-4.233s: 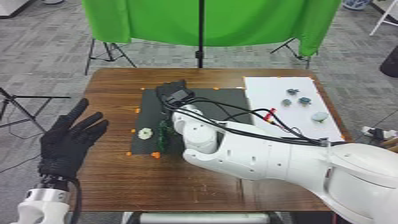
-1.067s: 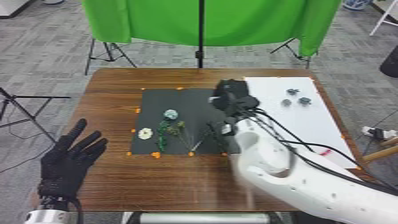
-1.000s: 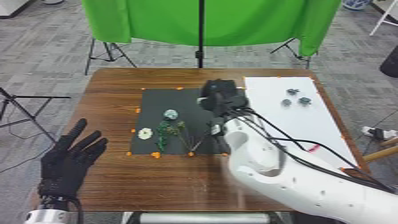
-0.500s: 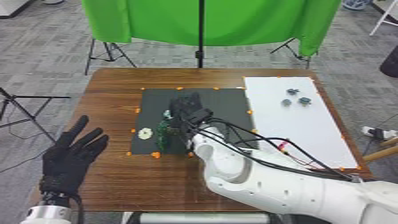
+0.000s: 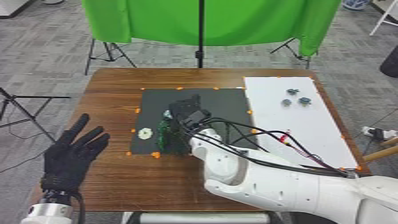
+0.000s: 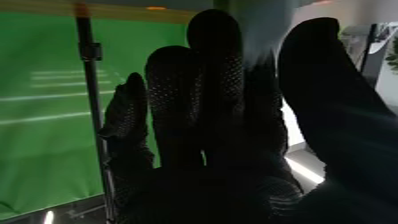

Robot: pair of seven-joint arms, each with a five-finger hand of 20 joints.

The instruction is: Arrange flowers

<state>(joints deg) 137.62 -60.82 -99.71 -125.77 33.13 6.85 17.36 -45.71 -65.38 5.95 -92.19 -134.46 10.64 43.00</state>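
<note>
In the head view, my right hand (image 5: 187,109) is over the upper middle of the dark mat (image 5: 233,98), just right of a pale blue flower (image 5: 167,114), partly covering it. Below that flower lies a dark green leafy stem (image 5: 163,132), with a white flower (image 5: 145,133) to its left. Three blue-grey flowers (image 5: 305,101) rest on the white sheet (image 5: 315,135). My left hand (image 5: 71,160) is open at the table's left edge. In the right wrist view, the right hand (image 6: 209,185) has its fingers extended, and green leaves (image 6: 392,56) show beyond the thumb.
Orange markers (image 5: 155,155) line the mat and sheet on the brown table (image 5: 160,185). The right arm (image 5: 258,172) crosses the table's lower right. A small red object (image 5: 284,139) hangs on the arm's cables above the white sheet. A green cloth (image 5: 258,30) hangs behind the table.
A pale flower on the white sheet in the oldest frame is gone from there. My right hand has moved left over the mat since about a second ago, covering the thin stems. My left hand barely shifts.
</note>
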